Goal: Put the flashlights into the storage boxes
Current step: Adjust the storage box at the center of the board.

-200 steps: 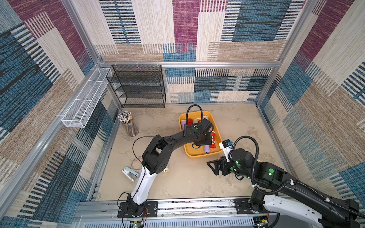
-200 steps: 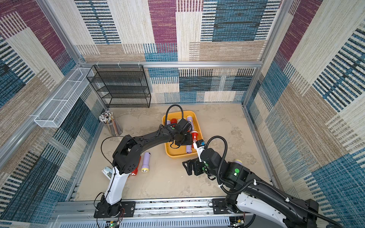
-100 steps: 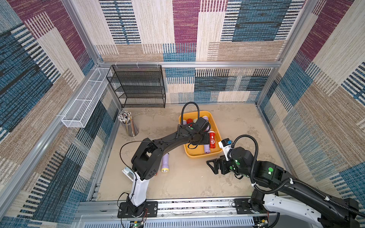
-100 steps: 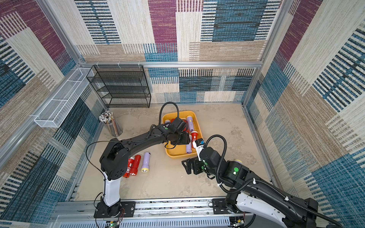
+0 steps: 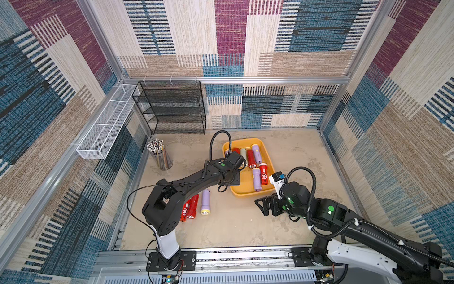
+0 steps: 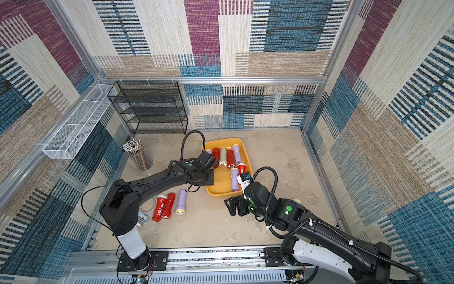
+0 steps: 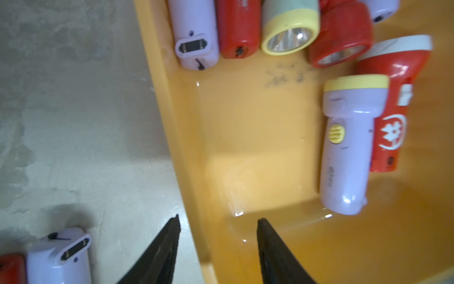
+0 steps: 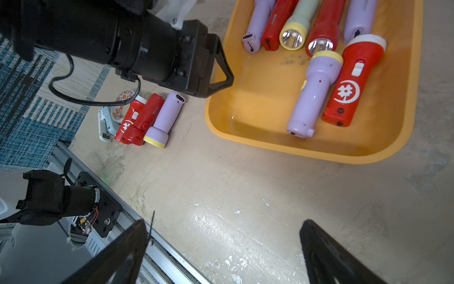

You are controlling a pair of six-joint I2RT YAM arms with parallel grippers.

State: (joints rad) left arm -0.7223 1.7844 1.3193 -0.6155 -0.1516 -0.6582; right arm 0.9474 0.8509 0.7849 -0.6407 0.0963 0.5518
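In both top views, seven flashlights (image 5: pixel 256 153) are seen in the yellow tray (image 5: pixel 248 193) in the middle of the table (image 5: pixel 233 228). Three loose flashlights (image 6: pixel 181 201) lie nearer its left edge.

In the left wrist view, the left jaws are seen partly open and empty, over the tray's rim.

In the right wrist view, the right jaws are seen wide open and empty.

I've got open bench (image 5: pixel 233 228) between the front rail (image 5: pixel 245 255) and the yellow tray (image 5: pixel 243 193), and the tray's near left floor is bare. The left arm (image 5: pixel 196 178) stretches across to the tray's left rim, left fingers (image 7: pixel 157 255) spread either side of that wall, three loose flashlights (image 5: pixel 205 201) just beside its elbow. The right fingers (image 8: pixel 326 258) hang just off the tray's near rim.
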